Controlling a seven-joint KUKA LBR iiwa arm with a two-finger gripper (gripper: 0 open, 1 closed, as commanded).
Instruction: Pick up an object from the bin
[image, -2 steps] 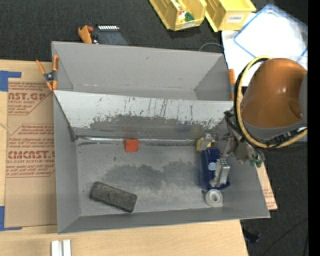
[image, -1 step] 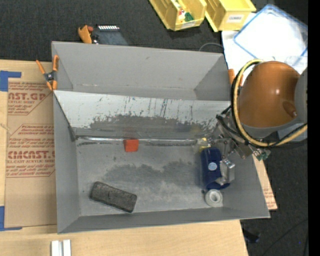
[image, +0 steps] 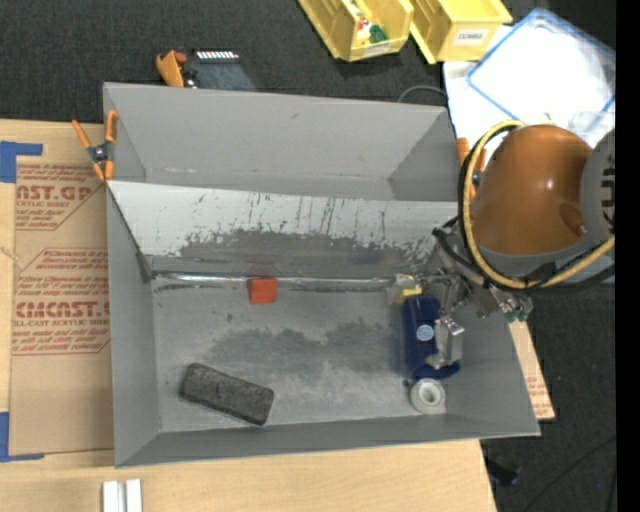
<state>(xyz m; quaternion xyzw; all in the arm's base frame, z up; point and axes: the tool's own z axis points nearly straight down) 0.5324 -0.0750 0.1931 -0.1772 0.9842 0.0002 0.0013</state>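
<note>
Nothing looks lifted yet. The pincer (image: 446, 342) sits low at the right side of the bin (image: 300, 130), against a blue oblong thing (image: 418, 335) on the floor. I cannot tell whether it is apart or together. Gripping and lifting seem left to do.

Other stuff in the grey bin (image: 300, 130): little orange cube (image: 262, 290) right at the foot of the back wall, and a dark speckled grey block (image: 227, 392) lying tilted near the front left, well apart from it. Small white roll (image: 428, 396) over by the front right, plus two yellow boxes (image: 345, 30) outside past the far rim.
</note>
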